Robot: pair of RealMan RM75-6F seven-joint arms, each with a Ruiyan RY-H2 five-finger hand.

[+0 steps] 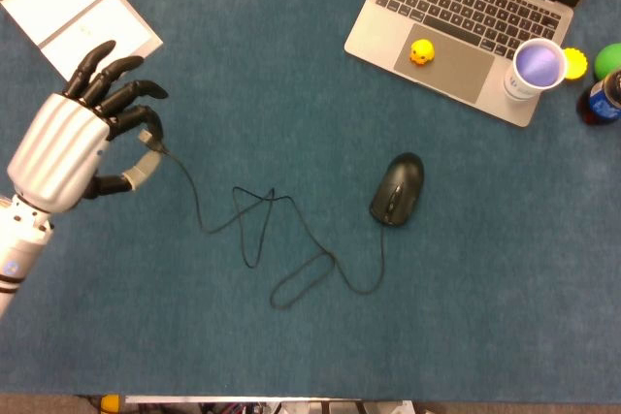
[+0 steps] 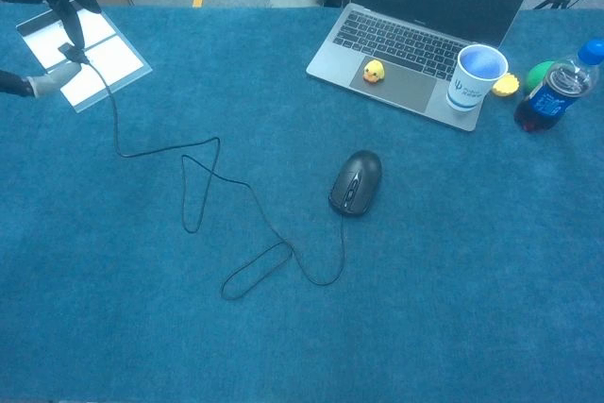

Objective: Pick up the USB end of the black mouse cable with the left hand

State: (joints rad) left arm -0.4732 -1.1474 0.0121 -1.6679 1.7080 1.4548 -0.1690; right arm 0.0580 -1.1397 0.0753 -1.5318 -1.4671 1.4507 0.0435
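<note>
Fingers (image 1: 124,97) of left hand (image 1: 68,147) pinch USB end (image 1: 147,160); cup (image 1: 537,67) on laptop (image 1: 456,21).

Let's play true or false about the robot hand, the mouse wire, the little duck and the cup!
1. The left hand holds the USB end of the mouse cable. True.
2. The mouse is lifted off the table. False: it rests on the blue table.
3. The yellow duck sits on the laptop. True.
4. The cup lies tipped over. False: it stands upright on the laptop's corner.
5. The cable is pulled straight. False: it loops on the table.
</note>
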